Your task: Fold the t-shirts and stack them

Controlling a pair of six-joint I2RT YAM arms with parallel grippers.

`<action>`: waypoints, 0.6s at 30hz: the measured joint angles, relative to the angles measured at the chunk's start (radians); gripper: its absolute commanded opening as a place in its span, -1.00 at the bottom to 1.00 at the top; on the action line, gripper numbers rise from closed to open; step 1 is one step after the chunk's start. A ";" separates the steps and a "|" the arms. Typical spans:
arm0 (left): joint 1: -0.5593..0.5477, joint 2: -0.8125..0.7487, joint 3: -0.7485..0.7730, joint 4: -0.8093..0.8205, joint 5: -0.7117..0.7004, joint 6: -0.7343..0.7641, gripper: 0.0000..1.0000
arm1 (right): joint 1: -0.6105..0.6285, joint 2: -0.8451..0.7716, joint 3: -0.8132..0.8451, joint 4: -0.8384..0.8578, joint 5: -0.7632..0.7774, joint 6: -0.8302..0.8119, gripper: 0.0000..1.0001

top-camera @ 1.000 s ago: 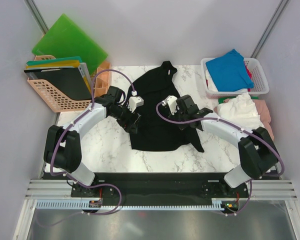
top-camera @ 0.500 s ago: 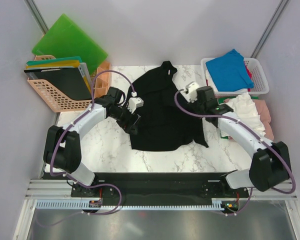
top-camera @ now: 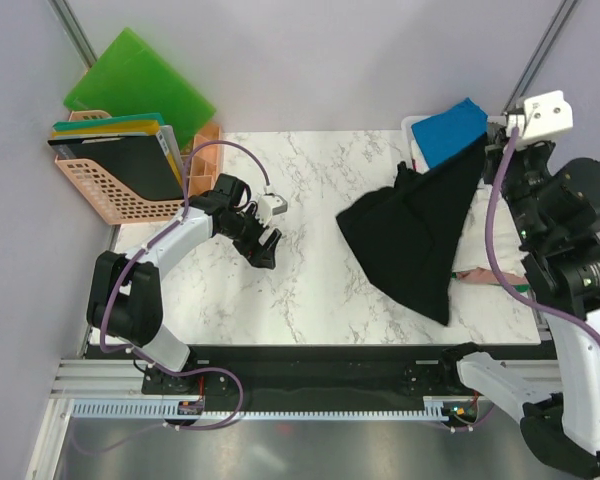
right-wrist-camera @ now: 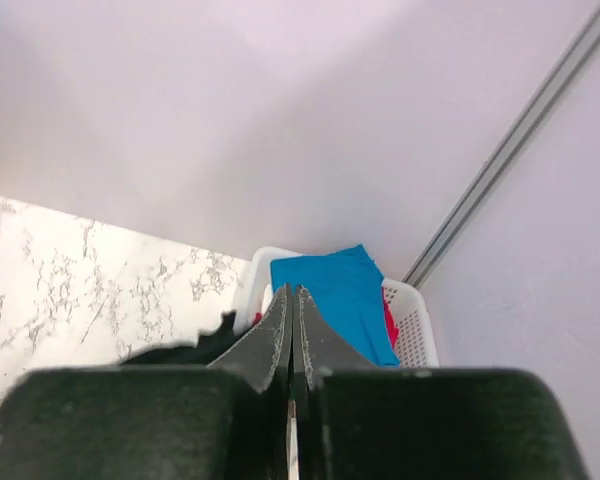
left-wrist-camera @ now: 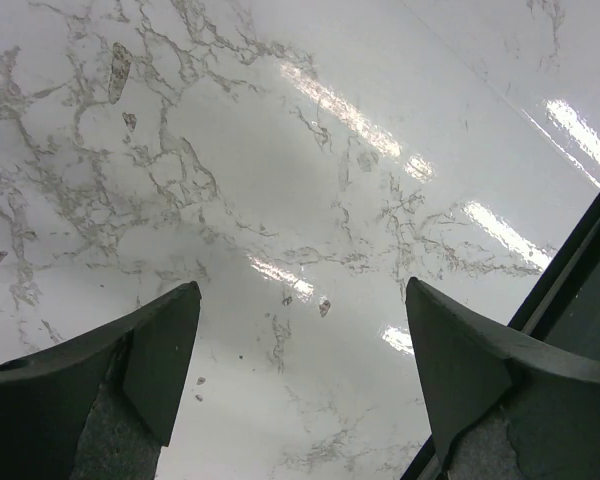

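The black t-shirt (top-camera: 420,230) hung at the table's (top-camera: 320,290) two o'clock, clamped in the right gripper (right-wrist-camera: 292,292), its length running one-to-seven, while the left gripper (top-camera: 265,247), jaws apart, sat well off at its nine o'clock.

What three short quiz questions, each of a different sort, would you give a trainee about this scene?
1. True or false: the left tool is open above the white marble table.
2. What lies on top in the white plastic basket? A: bright blue cloth t-shirt; B: yellow sponge; C: red cup.
3. Which garment does the shut right tool hold up?
Key: 1 true; 2 A; 3 the large black cloth t-shirt.
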 measured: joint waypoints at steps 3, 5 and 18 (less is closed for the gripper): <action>0.000 0.000 0.000 -0.001 0.000 0.000 0.80 | 0.000 -0.053 -0.036 0.003 0.010 0.000 -1.00; 0.000 0.000 0.000 -0.001 0.001 0.000 0.80 | 0.000 -0.049 -0.076 -0.002 0.018 0.000 -1.00; -0.005 -0.001 0.000 -0.005 0.004 0.000 0.80 | 0.000 0.163 -0.147 -0.092 -0.072 0.030 -0.07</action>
